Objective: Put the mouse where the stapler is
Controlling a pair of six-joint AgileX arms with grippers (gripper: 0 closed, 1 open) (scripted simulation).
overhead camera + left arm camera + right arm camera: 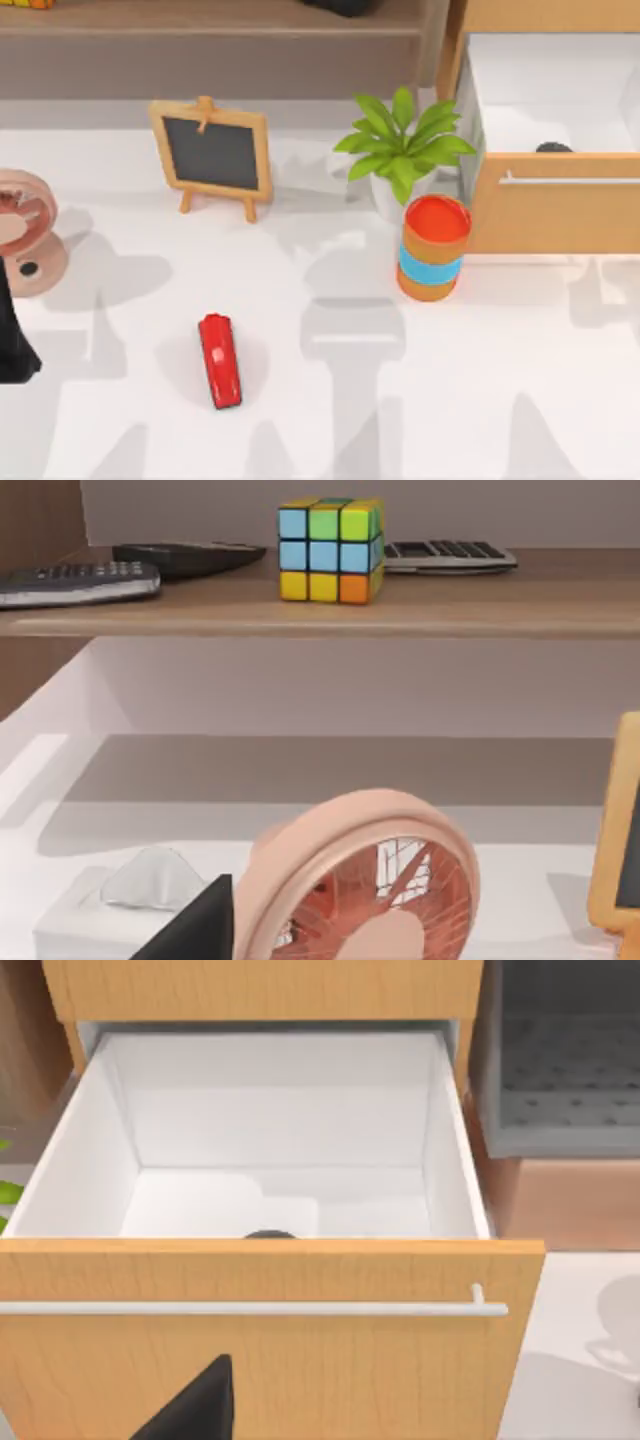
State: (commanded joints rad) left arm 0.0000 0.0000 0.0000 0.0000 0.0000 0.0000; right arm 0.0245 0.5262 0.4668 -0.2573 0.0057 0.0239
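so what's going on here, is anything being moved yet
Nothing is being handled yet. The red pocket knife lies on the table, left of centre. The stapler sits inside the open drawer at the right, just behind the drawer front; only its dark top peeks over the edge. The left arm is parked at the table's left edge beside the pink fan, and the right wrist camera faces the drawer front, and the mouse has not been picked up.

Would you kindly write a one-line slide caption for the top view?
Red pocket knife lies on the white table; the dark stapler sits in the open wooden drawer.
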